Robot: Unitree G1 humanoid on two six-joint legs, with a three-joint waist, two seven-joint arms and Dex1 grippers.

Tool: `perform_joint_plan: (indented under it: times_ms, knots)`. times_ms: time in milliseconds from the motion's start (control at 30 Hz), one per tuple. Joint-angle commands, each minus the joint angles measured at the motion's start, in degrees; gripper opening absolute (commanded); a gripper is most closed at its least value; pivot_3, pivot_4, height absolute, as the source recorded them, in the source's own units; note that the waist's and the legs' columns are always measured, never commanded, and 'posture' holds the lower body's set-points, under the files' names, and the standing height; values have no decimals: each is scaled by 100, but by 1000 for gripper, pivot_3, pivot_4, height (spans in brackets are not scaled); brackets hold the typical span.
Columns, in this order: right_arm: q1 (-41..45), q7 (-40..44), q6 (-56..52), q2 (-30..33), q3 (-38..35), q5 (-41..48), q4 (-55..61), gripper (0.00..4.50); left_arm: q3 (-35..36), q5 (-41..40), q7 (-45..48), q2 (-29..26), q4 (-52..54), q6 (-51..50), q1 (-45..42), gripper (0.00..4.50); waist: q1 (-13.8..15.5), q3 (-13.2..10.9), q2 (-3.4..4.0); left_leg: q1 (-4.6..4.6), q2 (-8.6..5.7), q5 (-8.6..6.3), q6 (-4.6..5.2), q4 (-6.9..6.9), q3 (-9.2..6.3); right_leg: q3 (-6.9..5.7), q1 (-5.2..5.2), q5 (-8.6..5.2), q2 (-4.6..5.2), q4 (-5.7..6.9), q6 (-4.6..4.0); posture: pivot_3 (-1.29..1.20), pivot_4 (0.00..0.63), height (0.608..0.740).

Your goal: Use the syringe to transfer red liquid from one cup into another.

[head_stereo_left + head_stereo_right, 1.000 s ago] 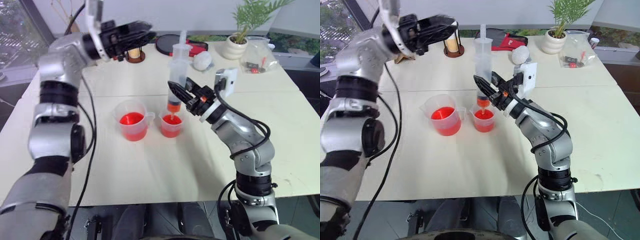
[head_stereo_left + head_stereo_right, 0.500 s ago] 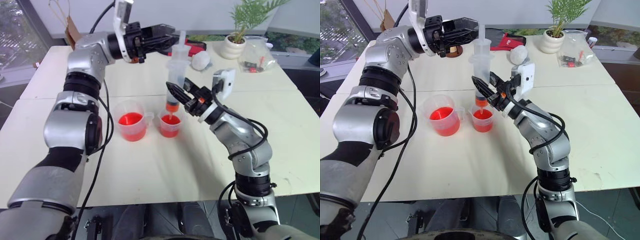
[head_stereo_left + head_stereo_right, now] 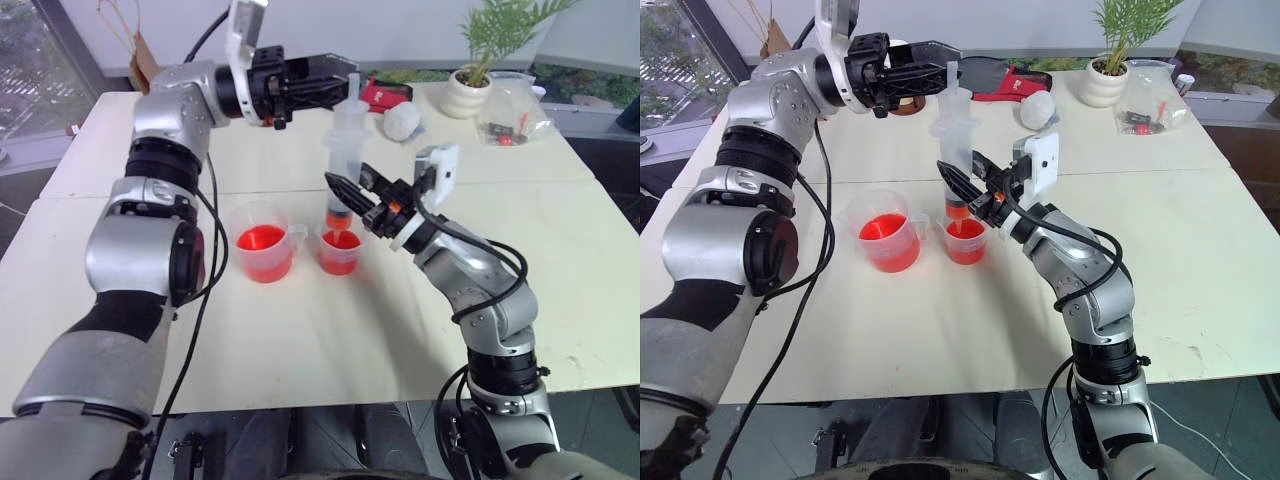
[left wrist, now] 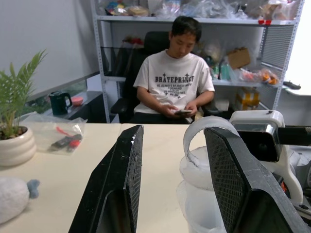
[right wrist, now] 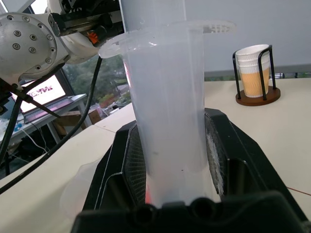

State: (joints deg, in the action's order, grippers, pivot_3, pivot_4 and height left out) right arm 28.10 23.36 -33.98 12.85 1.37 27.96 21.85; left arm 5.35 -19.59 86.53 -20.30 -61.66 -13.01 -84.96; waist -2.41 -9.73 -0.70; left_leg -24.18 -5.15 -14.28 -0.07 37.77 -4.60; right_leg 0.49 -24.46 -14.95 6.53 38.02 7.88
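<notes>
syringe [image 3: 345, 150] axis upright, tip down over smaller cup [image 3: 340, 250] | right tool [image 3: 352, 192] clamped on barrel, reaching from 4 o'clock | left tool [image 3: 335, 88] fingers apart, level, beside plunger top

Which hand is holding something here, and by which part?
The right hand grips the syringe low on its barrel; the left hand is open beside its plunger top.

clear glossy plastic: the syringe [image 3: 347, 140] and both cups [image 3: 264, 240], holding opaque red liquid [image 3: 262, 238]. matt cream table [image 3: 300, 330]. black fingers [image 4: 119, 194] carry rough, textured pads.
</notes>
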Motion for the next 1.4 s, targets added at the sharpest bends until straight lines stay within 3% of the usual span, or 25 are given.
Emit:
perform_joint_plan:
  times_ms: [33, 133, 167, 433, 467, 1300, 1333, 1400]
  knots:
    - [54, 95, 173, 51, 36, -43, 112, 1361, 87, -7, -49, 20, 226, 100, -92, 1506, 2, 0, 0, 0, 0, 0, 0, 1, 0, 0, 0, 0, 0, 0, 0, 0, 150, 739]
    - [35, 139, 199, 70, 86, -96, 115, 1361, 111, -23, -25, 57, 247, 99, -97, 230, 5, 0, 0, 0, 0, 0, 1, 2, 0, 0, 0, 0, 0, 0, 0, 0, 150, 739]
    - [34, 143, 205, 68, 87, -105, 113, 1361, 114, -24, -10, 66, 252, 91, -102, 53, -2, 0, 0, 0, 0, -1, 1, 3, 0, 0, 1, 0, 0, 0, 0, 0, 150, 739]
    - [197, 128, 289, 157, -35, -174, 159, 1361, -206, 172, 233, 148, 664, -32, 330, 53, 0, 0, 0, 0, 1, 0, 0, 3, 0, 0, 1, 0, -1, 0, 0, 0, 150, 739]
    - [244, 121, 282, 188, -69, -178, 188, 1361, -189, 183, 82, 185, 1346, -374, 679, 53, 3, 0, 0, -1, 1, 0, 0, 5, -1, 0, 1, 0, -1, 0, 0, 0, 150, 739]
    - [1058, -216, -329, 325, -496, 311, 690, 1361, -408, 421, -116, 529, 840, 81, 1162, 53, 14, 0, 0, -6, 0, -1, 2, 15, -3, 1, 0, 0, 0, 0, 0, 0, 150, 739]
    - [1063, -214, -364, 347, -514, 345, 699, 1361, -356, 383, -136, 495, 807, 34, 1125, 473, 15, 0, 0, -6, 0, -2, 3, 15, -3, 1, 0, 0, 0, 0, 0, 0, 150, 739]
    - [1051, -215, -471, 397, -588, 459, 724, 1361, -163, 240, -231, 365, 754, -137, 1006, 807, 13, 0, 0, -7, 0, -2, 3, 15, -3, 1, 0, 0, 0, 0, 0, 0, 150, 739]
